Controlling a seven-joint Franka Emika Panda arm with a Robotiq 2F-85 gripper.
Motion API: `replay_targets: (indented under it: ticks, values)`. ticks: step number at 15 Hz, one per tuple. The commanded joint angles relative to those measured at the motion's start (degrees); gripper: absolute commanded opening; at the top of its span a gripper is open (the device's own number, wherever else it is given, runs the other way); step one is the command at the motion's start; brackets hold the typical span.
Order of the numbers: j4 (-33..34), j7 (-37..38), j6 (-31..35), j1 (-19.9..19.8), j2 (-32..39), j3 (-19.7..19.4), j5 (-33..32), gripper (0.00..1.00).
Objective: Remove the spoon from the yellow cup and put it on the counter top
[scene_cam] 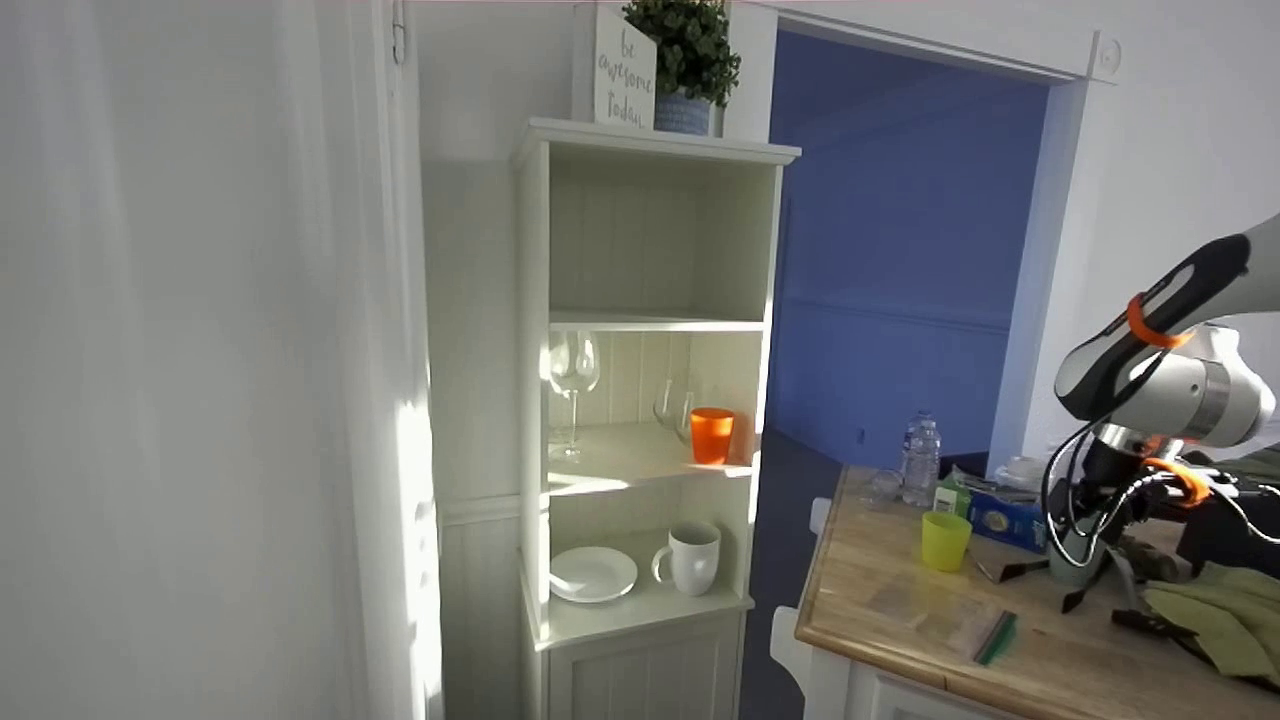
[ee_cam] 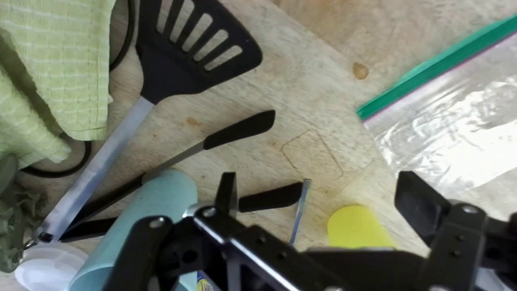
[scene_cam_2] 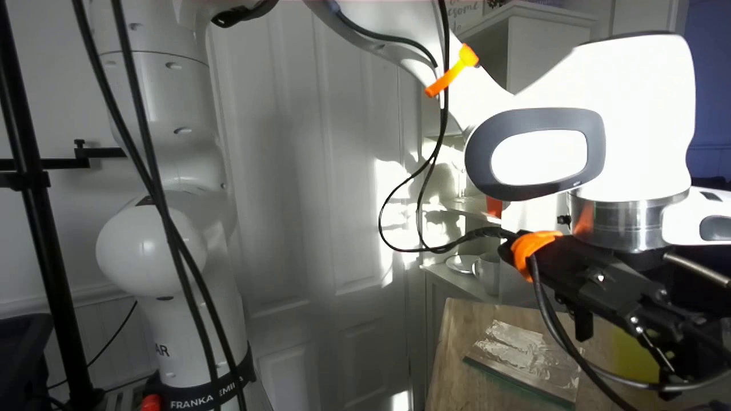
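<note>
In an exterior view, the yellow cup stands upright toward the far left of the table, its long axis vertical and its mouth facing up. Just right of it lies a slim metal utensil, its long axis slanting from beside the cup toward the near right. In the wrist view, one end of it meets or nearly meets the tip of a black handle, and the rest runs behind the gripper; whether it is the spoon cannot be told.

The arm reaches in from the right, its forearm sloping down to the left and the wrist turned downward over the table, right of the cup. The gripper is spread wide, its jaws well apart. A clear bag with a green zip lies flat, nearer than the cup.
</note>
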Motion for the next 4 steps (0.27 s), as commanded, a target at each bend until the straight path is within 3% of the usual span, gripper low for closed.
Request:
replay_targets:
  ticks: [1,4]
  values:
    - [-0.11,0.49,-1.64,-1.34,-1.37,1.42,-0.65,1.0]
    - [-0.23,0.64,-2.7,-1.17,-2.45,1.39,-0.92,1.0]
